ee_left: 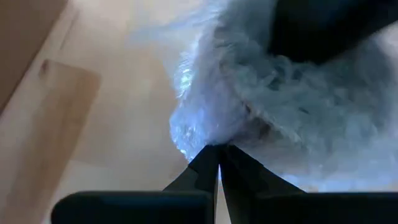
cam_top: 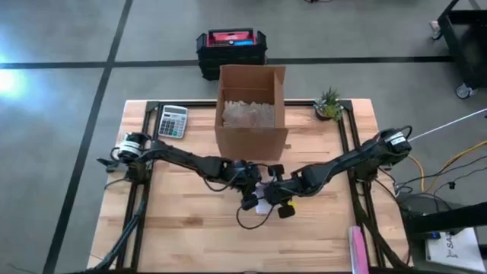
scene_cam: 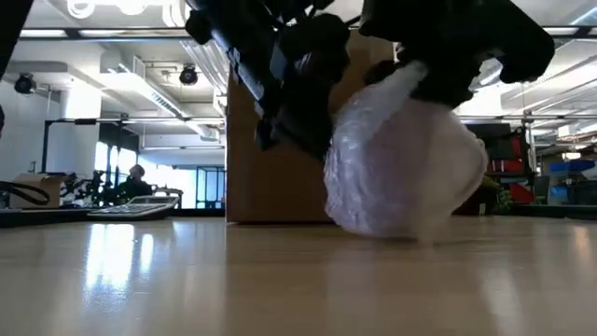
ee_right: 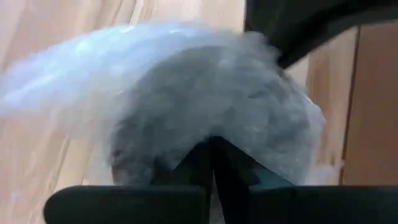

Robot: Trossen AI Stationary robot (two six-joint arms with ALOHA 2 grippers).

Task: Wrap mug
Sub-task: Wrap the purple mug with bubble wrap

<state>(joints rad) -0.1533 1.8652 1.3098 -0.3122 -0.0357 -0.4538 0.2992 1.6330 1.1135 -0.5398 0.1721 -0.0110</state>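
Low view puts the bubble-wrapped mug (scene_cam: 403,159) nearest of all, its underside just touching the bench (scene_cam: 280,280) and its bulk hanging from the two claws above. Both wrist views show the same thing up close: the left claw (ee_left: 219,155) has its fingers pressed together on a fold of wrap, and the right claw (ee_right: 213,149) is likewise pinched tight on the film, the bundle lying directly ahead of each. From above, the two claws meet over the bundle (cam_top: 262,199) at mid-bench, left claw (cam_top: 249,199) on its left flank, right claw (cam_top: 283,204) on its right, so neither arm is clearly the nearer (they face each other across it). The mug's long axis cannot be told through the wrap. Whichever claw lets go, the other likely has to carry the load. Behind stands the cardboard box (cam_top: 252,106), with a calculator (cam_top: 173,121) and a small plant (cam_top: 329,104) at the far edge.
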